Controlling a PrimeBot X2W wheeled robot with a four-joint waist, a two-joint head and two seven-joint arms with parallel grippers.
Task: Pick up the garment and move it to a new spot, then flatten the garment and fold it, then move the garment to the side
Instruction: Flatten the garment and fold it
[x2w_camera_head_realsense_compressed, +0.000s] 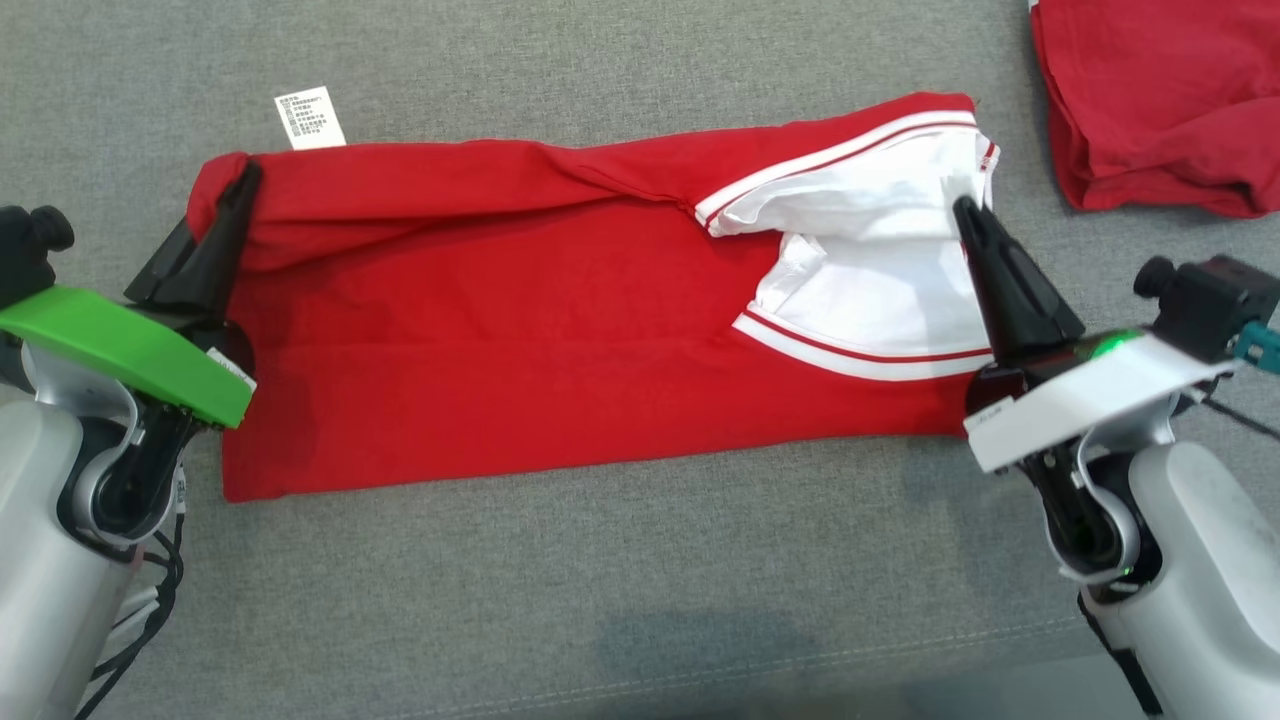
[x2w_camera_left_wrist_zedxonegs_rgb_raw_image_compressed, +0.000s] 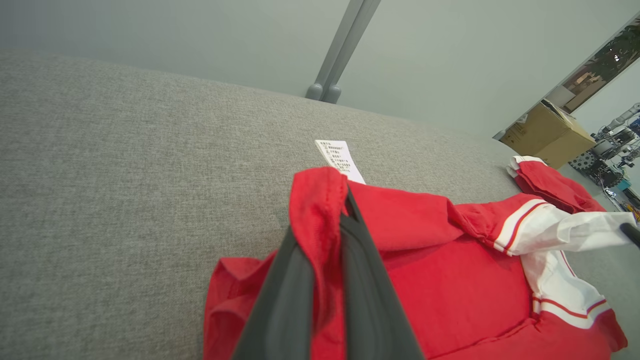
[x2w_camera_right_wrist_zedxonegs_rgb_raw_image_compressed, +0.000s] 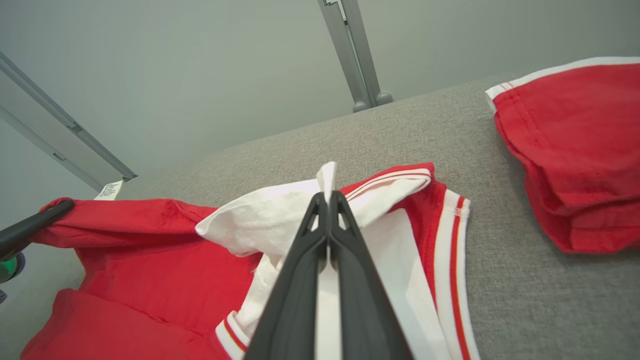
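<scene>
Garment (x2w_camera_head_realsense_compressed: 520, 330): red with a white panel (x2w_camera_head_realsense_compressed: 880, 260) and red-white striped trim. It lies stretched left to right across the middle of the grey fabric-covered tabletop (x2w_camera_head_realsense_compressed: 640, 580). Near edge is flat on the tabletop; far edge is bunched into a ridge running between the two tools.

Left tool (x2w_camera_head_realsense_compressed: 243, 180): closed, gripping the garment's far left corner. In the left wrist view red cloth (x2w_camera_left_wrist_zedxonegs_rgb_raw_image_compressed: 450, 280) is pinched between the two dark fingers of this tool (x2w_camera_left_wrist_zedxonegs_rgb_raw_image_compressed: 330, 220), wraps over their tips and is raised off the tabletop there. White care label (x2w_camera_head_realsense_compressed: 310, 120) sticks out flat on the tabletop just past that corner, also seen here (x2w_camera_left_wrist_zedxonegs_rgb_raw_image_compressed: 340, 160).

Right tool (x2w_camera_head_realsense_compressed: 968, 212): closed, gripping the white cloth at the garment's right end. In the right wrist view the fingers are pressed together at the tip (x2w_camera_right_wrist_zedxonegs_rgb_raw_image_compressed: 327, 200), with a small peak of white cloth poking out above them and the white panel pulled up into a fold. The rest of the garment (x2w_camera_right_wrist_zedxonegs_rgb_raw_image_compressed: 150, 260) trails off left, and the left tool's finger (x2w_camera_right_wrist_zedxonegs_rgb_raw_image_compressed: 50, 212) shows at its far corner, with the label (x2w_camera_right_wrist_zedxonegs_rgb_raw_image_compressed: 111, 190) beside it.

Second red garment (x2w_camera_head_realsense_compressed: 1160, 110): folded stack at the far right of the tabletop, apart from the first, also seen from the right wrist (x2w_camera_right_wrist_zedxonegs_rgb_raw_image_compressed: 575, 150). Cardboard box (x2w_camera_left_wrist_zedxonegs_rgb_raw_image_compressed: 547, 132) on the floor beyond the tabletop.
</scene>
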